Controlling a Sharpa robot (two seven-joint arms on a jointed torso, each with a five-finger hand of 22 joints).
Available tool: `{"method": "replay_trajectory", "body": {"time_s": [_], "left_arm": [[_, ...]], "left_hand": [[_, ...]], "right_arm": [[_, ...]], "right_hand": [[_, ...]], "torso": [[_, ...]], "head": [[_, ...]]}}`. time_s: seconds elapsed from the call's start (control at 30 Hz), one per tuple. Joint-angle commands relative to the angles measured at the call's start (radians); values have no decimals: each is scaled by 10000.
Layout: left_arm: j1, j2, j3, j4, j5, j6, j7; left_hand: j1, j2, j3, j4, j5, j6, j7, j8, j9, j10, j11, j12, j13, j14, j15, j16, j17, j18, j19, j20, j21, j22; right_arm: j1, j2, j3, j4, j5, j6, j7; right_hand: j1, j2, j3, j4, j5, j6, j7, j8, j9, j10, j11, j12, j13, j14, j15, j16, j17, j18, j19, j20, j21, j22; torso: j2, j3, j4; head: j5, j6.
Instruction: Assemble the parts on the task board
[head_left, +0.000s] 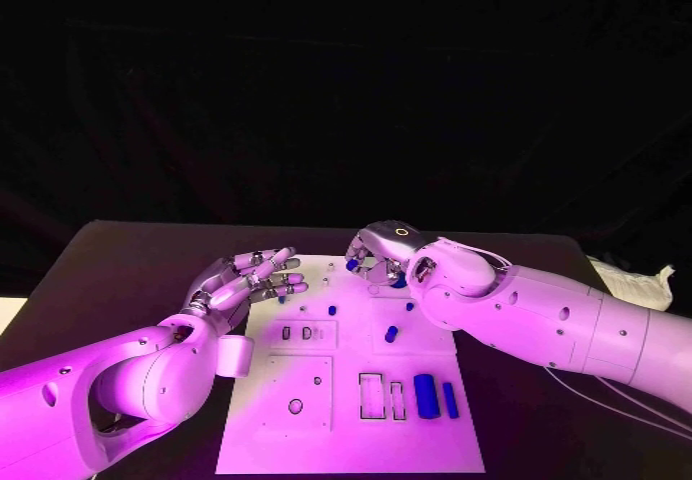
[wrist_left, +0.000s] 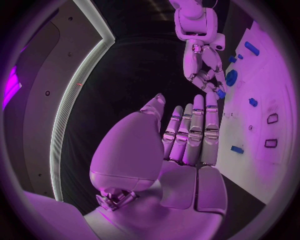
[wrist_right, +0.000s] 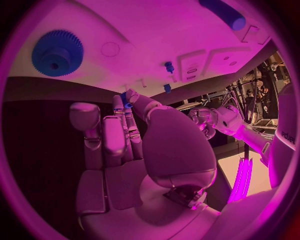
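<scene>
Assembly under way at the far edge of the task board

Two white arms reach over a black worktop toward the white task board, which lies in the middle. The right hand hovers over the board's far edge with its fingertips drawn together around a small blue part; the right wrist view shows this blue piece pinched at the fingertips, so the hand is grasping it. The left hand hovers over the board's left far corner, fingers spread and straight, holding nothing.

On progress, the task looks only partly done. A blue gear sits on the board near the right hand. Two small blue pegs stand near the board's middle. Two longer blue bars lie side by side near the front right, next to outlined rectangular slots that appear unfilled. More empty recesses show in the board's left half. Several parts probably remain to be placed.

Hard to make out: the exact shape of the pinched part, which the fingers mostly cover, and which recess it belongs to. Whether the gear and the pegs are fully seated cannot be told.
</scene>
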Motion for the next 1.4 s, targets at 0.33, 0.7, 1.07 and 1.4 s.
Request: {"method": "replay_trajectory", "body": {"time_s": [0.33, 0.7, 1.07, 1.4], "left_arm": [[13, 11, 12, 60, -8, 219, 31], [15, 51, 18, 58, -18, 238, 22], [15, 117, 19, 16, -19, 247, 6], [15, 135, 20, 37, -20, 257, 4]], "left_hand": [[55, 77, 33, -81, -29, 76, -14, -67, -14, 55, 8, -56, -17, 57, 22, -54, 20, 100, 47, -18, -78, -21], [66, 86, 46, -109, -28, 80, -16, -76, -14, 56, 8, -65, -17, 53, 23, -72, 28, 100, 46, -18, -94, -30], [66, 86, 46, -109, -28, 80, -16, -76, -14, 56, 8, -65, -17, 53, 23, -72, 28, 100, 46, -18, -94, -30], [66, 86, 46, -109, -28, 80, -16, -76, -14, 56, 8, -65, -17, 53, 23, -72, 28, 100, 46, -18, -94, -30]], "right_arm": [[40, 739, 9, -885, -68, -408, -247], [40, 1081, 1, -1191, -93, -94, -216], [35, 1291, -16, -1429, -170, 144, -265], [35, 1550, -48, -1748, -348, 324, -466]], "right_hand": [[-214, -15, 41, 165, 29, 38, -35, -44, 271, 9, 32, -68, -18, 348, -52, 64, 6, -100, -56, 31, 85, 58], [-208, -7, 51, 175, 34, 23, -31, -57, 272, -11, 34, -71, -21, 347, -49, 78, 19, -100, -64, 35, 95, 66], [-220, -10, 50, 195, 41, 8, -22, -71, 274, -34, 44, -72, -23, 344, -43, 84, 18, -100, -73, 39, 112, 79], [-266, -46, 29, 250, 41, -44, 2, -115, 276, -104, 69, -76, -27, 333, -23, 88, 1, -102, -101, 57, 143, 102]], "torso": [[90, -43, 113], [121, -46, 117], [134, -55, 116], [152, -64, 134]], "head": [[-77, 20], [-105, 38], [-52, 27], [-66, 29]]}}
